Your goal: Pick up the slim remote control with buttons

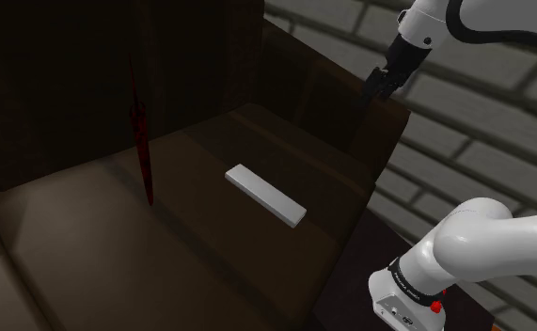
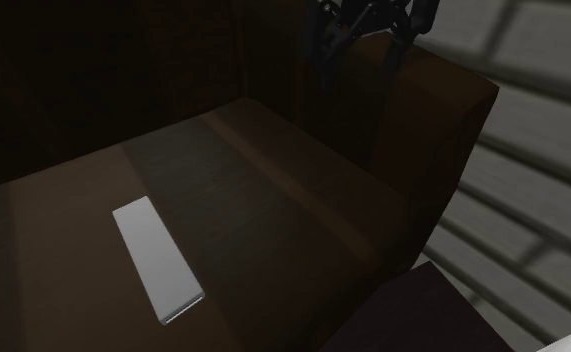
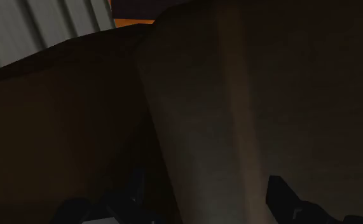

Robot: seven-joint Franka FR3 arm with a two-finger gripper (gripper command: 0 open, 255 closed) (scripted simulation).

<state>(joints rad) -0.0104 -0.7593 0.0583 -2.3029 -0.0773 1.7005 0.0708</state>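
From the shoulder view, the slim remote control (image 1: pixel 266 195) is a plain white slab lying flat on the brown seat of a couch (image 1: pixel 191 263), slanted across the cushion. The white arm (image 1: pixel 487 246) rises from its stand (image 1: pixel 405 303) at the lower right. The black pincer (image 1: pixel 379 83) hangs high at the far right, over the couch's armrest (image 1: pixel 388 141) and well apart from the remote. A thin red strip (image 1: pixel 142 141) stands upright towards that view's left. Grey brickwork lies beyond the armrest.

In the second exterior view, the remote (image 2: pixel 156 258) sits on the cushion at the lower left. The pincer (image 2: pixel 365 35) is at the top edge, above the armrest (image 2: pixel 443 130).

In the wrist view, the pincer (image 3: pixel 204 184) is spread wide, its fingers (image 3: pixel 285 197) gripping nothing, with the seat's pale brown stripe (image 3: pixel 199 108) ahead between them.
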